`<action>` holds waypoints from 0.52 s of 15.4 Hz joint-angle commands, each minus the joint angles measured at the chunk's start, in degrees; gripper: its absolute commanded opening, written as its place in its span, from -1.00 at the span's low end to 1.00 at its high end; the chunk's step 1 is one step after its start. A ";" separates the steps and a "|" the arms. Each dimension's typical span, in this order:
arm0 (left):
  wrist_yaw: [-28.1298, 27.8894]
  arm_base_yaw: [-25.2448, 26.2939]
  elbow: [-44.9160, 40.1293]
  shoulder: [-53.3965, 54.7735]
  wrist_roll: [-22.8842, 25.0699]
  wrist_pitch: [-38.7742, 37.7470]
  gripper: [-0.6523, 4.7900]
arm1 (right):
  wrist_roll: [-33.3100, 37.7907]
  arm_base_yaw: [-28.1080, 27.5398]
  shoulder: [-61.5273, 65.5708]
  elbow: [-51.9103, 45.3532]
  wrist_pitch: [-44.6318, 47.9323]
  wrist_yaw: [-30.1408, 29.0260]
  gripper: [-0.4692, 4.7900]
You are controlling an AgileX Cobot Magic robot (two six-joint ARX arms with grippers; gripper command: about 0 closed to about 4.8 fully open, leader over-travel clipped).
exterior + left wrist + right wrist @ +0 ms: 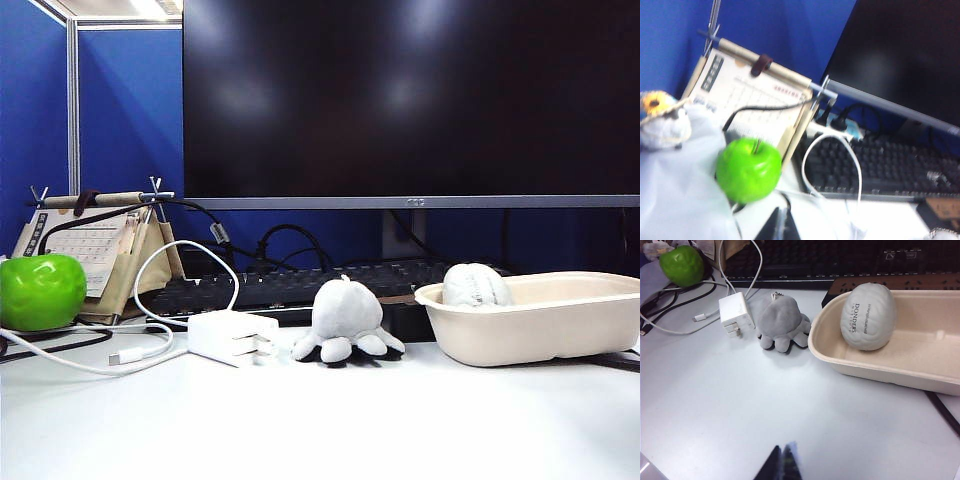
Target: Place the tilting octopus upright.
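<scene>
Both grippers sit clenched with nothing between their fingers: the right gripper hangs above bare table well short of the toys, and the left gripper shows only as a dark tip low in its wrist view, off near the apple and far from the task's thing.

That thing, the octopus, rests on the white table just beside the charger, between it and the bowl, in front of the keyboard. Its head appears roughly upright, with tentacles spread below, so the task looks close to done or done.

It should handle as a light, soft plush: it will squash under pressure, will not break, and its fabric should grip well. A light pinch across the rounded head looks the best hold; the stubby tentacles would fold and slip away. Being so light, it may tip or drag if nudged.

Counted: 1 octopus, 1 charger with 1 white cable, 1 apple, 1 bowl holding 1 brain-shaped ball, 1 keyboard, 1 monitor, 1 desk calendar.
</scene>
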 commanded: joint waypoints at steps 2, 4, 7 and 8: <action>-2.69 -0.07 -1.66 -0.15 -0.26 3.28 -0.78 | 0.04 -0.02 0.00 0.11 0.57 0.00 -0.84; -2.60 -0.07 -2.58 -0.15 -0.44 3.96 -0.78 | 0.04 -0.02 0.00 0.11 0.59 0.00 -0.84; -2.69 -0.07 -2.64 -0.15 -0.33 3.98 -0.78 | 0.04 -0.02 0.00 0.11 0.59 0.00 -0.84; -2.69 -0.07 -2.93 -0.15 -0.26 4.02 -0.78 | 0.04 -0.02 0.00 0.11 0.59 0.02 -0.84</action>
